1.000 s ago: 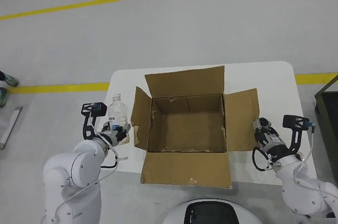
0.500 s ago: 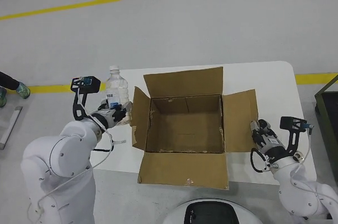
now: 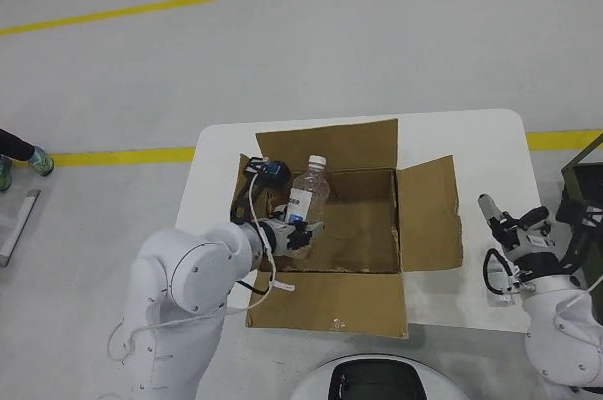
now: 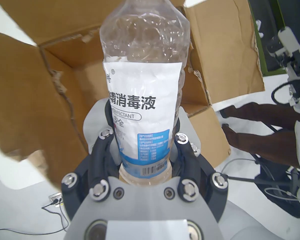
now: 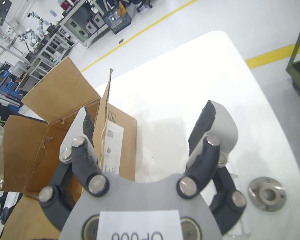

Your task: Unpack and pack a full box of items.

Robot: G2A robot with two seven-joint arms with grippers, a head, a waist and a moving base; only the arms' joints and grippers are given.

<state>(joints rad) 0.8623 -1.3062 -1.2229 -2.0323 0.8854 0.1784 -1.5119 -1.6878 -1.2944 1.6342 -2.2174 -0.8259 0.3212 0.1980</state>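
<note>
An open cardboard box (image 3: pixel 333 232) stands in the middle of the white table (image 3: pixel 481 140), flaps spread, its floor bare. My left gripper (image 3: pixel 293 228) is shut on a clear plastic bottle (image 3: pixel 306 200) with a white label and white cap, holding it tilted over the box's left side. In the left wrist view the bottle (image 4: pixel 142 81) sits between the fingers (image 4: pixel 103 148), above the box interior (image 4: pixel 72 86). My right gripper (image 5: pixel 150 123) stands open beside the box's right flap (image 5: pixel 103 131), nothing between its fingers; in the top view the right gripper (image 3: pixel 506 228) is over the table's right part.
A dark green rack (image 3: pixel 591 230) stands off the table's right edge. A round metal flange (image 5: pixel 266 193) lies on the table near my right gripper. Yellow floor lines (image 3: pixel 111 156) run behind the table. A person's legs and shoes (image 3: pixel 11 160) show at the far left.
My left arm has carried the bottle from the table's left side to the right, over the box's left edge. My right arm has drawn back slightly toward the table's right edge.
</note>
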